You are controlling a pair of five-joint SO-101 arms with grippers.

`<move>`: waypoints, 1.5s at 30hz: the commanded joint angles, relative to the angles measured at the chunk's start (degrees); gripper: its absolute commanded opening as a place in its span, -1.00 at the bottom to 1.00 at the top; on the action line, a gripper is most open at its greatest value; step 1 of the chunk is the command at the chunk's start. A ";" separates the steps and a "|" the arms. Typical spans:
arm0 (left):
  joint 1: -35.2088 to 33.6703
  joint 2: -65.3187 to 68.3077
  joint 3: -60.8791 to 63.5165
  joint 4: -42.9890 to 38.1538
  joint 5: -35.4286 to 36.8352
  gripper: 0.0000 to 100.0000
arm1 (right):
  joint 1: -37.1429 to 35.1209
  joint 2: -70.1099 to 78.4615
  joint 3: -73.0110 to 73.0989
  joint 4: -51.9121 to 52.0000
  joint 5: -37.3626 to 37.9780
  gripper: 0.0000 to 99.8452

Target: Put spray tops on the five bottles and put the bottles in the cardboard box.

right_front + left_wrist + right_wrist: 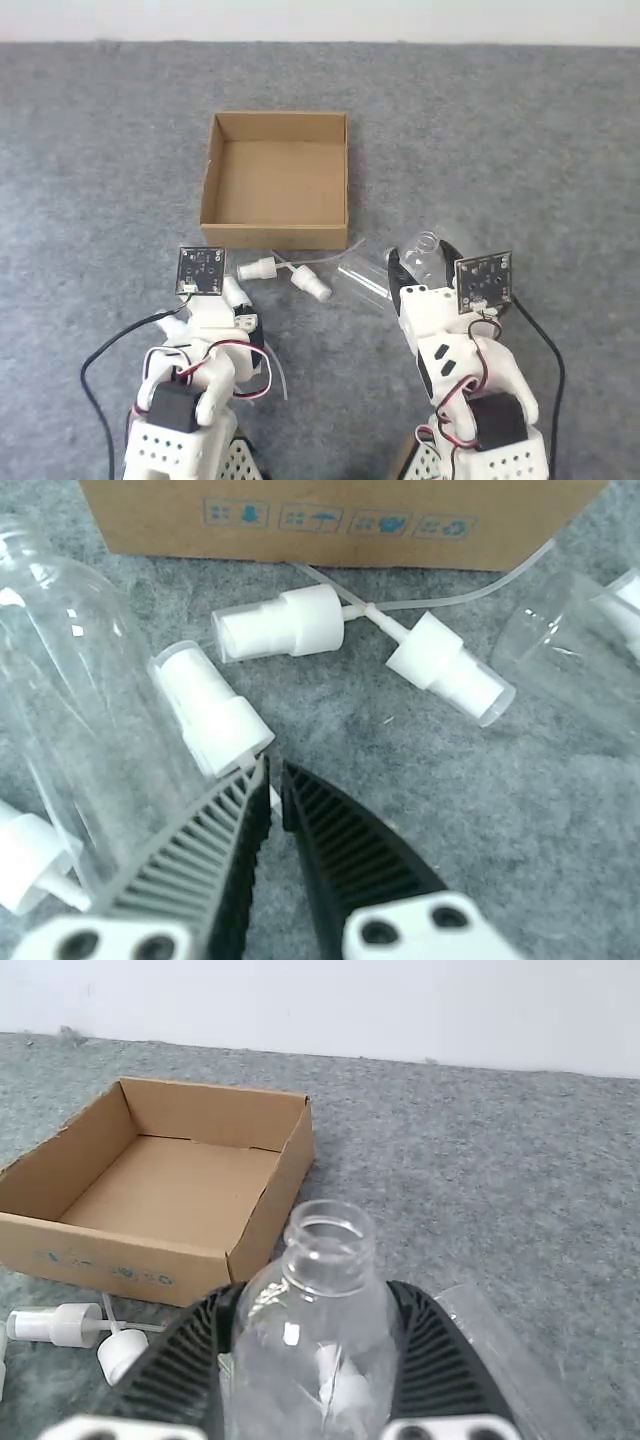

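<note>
Grey carpet [520, 130] runs under everything. The cardboard box [275, 235] sits open-topped ahead of both grippers, roughly between them. My right gripper [315, 1380] is clamped around a clear bottle [325, 1250], whose bare neck points forward past the fingertips. A second bottle [70, 680] lies just beside my left gripper [272, 770]. Its jaws are pinched almost together on the thin tube of a spray top [215, 715] touching their tips. A second spray top [285, 630] and a third spray top [450, 670] lie just beyond, near the box wall.
</note>
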 commanded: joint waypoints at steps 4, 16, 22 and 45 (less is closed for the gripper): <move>0.09 -1.05 -0.13 0.35 -0.18 -0.98 | -0.13 0.04 0.09 -0.48 -0.53 -0.95; 0.18 -1.05 -0.13 0.26 -0.35 -0.98 | -0.13 0.04 1.14 -0.92 -0.35 -0.95; -0.44 -1.05 -2.24 1.14 -0.53 -0.98 | -0.13 0.04 1.23 -0.92 -0.26 -0.95; -8.62 -0.97 -12.70 1.32 1.49 -0.98 | -0.13 0.04 1.23 -0.84 -0.18 -0.95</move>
